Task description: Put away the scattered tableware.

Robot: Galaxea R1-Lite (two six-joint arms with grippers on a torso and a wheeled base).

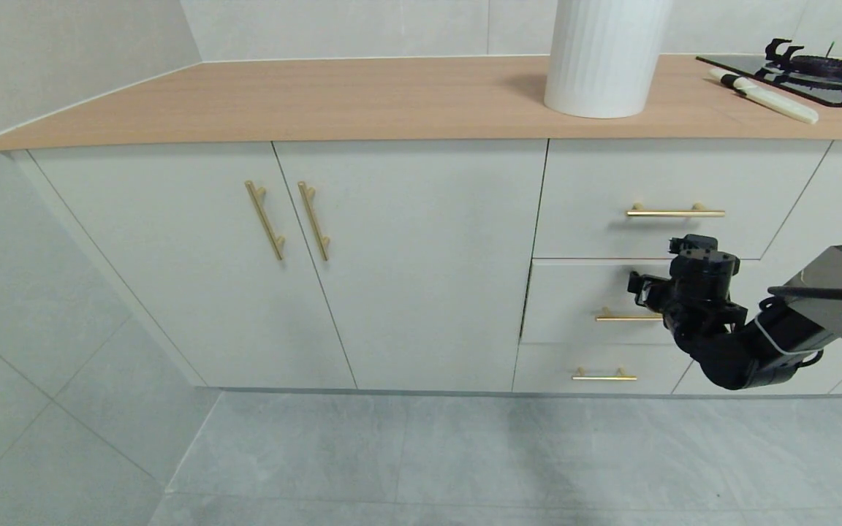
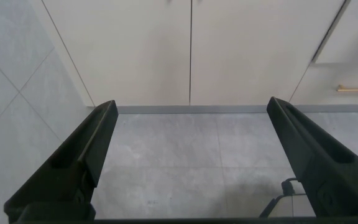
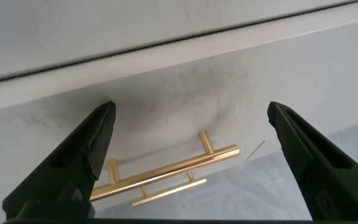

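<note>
Head view: a pale utensil lies on the tabletop beside the stove — not yet put away. The right gripper hangs near the middle drawer handle. Left wrist view: the left gripper, jaws spread, above the floor. Right wrist view: jaws spread, facing that handle — the drawer is slightly open.
</note>
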